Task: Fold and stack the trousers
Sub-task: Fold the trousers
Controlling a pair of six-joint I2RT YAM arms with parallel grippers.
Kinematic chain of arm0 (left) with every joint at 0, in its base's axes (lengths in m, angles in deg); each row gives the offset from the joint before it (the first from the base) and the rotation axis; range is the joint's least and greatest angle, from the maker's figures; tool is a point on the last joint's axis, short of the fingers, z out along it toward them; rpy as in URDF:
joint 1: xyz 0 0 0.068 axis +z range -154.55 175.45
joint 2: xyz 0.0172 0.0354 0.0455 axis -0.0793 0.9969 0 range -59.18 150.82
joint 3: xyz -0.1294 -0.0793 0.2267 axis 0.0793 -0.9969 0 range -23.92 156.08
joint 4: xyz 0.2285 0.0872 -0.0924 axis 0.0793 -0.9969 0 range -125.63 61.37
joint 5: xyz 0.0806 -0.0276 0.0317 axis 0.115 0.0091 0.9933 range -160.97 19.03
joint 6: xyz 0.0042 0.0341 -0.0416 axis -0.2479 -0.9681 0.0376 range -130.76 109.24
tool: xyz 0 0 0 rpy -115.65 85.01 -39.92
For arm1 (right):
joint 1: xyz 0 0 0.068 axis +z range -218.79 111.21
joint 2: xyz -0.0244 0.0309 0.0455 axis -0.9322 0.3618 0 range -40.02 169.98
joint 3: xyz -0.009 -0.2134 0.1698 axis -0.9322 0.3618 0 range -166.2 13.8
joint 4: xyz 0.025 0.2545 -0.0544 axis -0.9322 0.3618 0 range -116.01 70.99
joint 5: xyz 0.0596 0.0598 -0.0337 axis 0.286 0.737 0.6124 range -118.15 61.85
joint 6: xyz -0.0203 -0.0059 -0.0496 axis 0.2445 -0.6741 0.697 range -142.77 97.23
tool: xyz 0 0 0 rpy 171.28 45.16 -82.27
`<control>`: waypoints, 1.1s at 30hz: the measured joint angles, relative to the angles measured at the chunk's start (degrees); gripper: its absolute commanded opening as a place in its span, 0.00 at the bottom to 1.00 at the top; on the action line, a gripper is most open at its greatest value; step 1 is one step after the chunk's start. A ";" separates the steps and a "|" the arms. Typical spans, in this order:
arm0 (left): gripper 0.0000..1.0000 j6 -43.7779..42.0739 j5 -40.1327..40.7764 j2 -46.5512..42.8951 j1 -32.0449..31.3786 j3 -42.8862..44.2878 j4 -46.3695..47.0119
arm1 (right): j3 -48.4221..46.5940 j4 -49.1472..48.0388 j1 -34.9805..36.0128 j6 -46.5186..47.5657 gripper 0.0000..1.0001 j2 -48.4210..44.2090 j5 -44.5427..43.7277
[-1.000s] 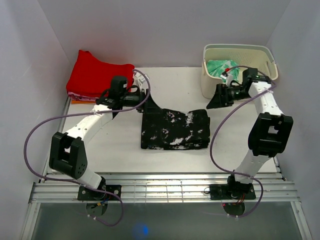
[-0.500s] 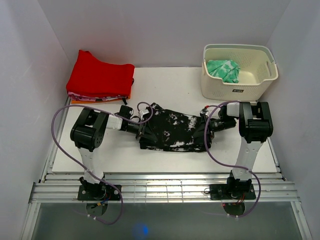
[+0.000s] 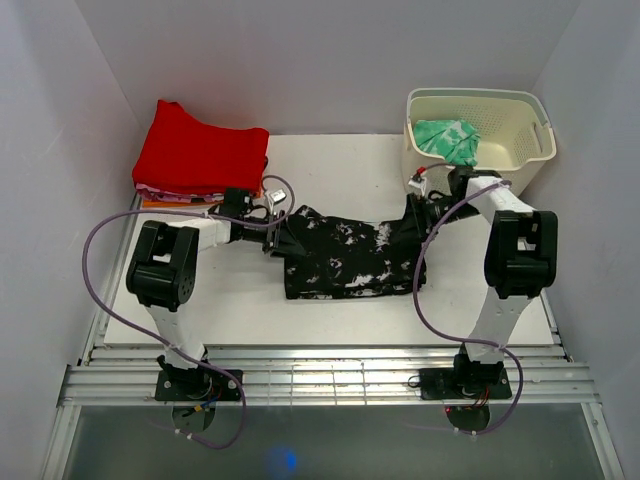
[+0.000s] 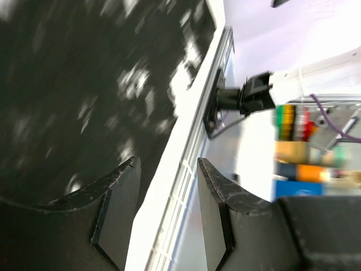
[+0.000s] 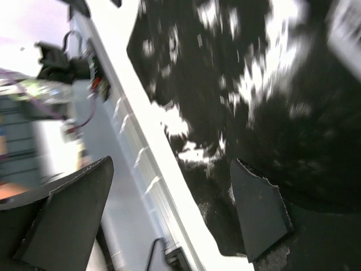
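The trousers (image 3: 350, 258), black with white splatter, lie folded in a rough rectangle at the middle of the table. My left gripper (image 3: 281, 234) is low at their far left corner. In the left wrist view its jaws (image 4: 167, 169) stand apart with only the white table edge between them, and the trousers (image 4: 84, 84) fill the space to one side. My right gripper (image 3: 411, 223) is low at the far right corner. Its jaws (image 5: 169, 175) gape wide in the right wrist view, one finger (image 5: 259, 217) above the trousers (image 5: 254, 84), nothing held.
A folded red garment pile (image 3: 200, 152) sits at the far left corner of the table. A cream basket (image 3: 478, 180) with green patterned cloth (image 3: 447, 140) stands at the far right. The metal rail (image 3: 320, 375) runs along the table's near edge.
Both arms came down from the red pile and the basket to the trousers' sides, then shifted to the far corners. The left jaws have narrowed. The trousers' far edge has changed shape.
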 measured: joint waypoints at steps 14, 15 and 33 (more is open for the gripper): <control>0.55 8.22 9.94 13.44 0.13 16.09 15.37 | -3.54 -20.41 -0.39 -14.16 0.69 9.60 -3.98; 0.55 8.50 10.60 16.00 0.24 17.27 15.23 | -3.54 -20.63 -0.39 -14.97 0.69 9.68 -3.85; 0.82 -2.80 24.63 -5.92 4.09 13.20 0.33 | 3.13 -27.87 -0.46 -21.88 0.91 -18.99 -21.99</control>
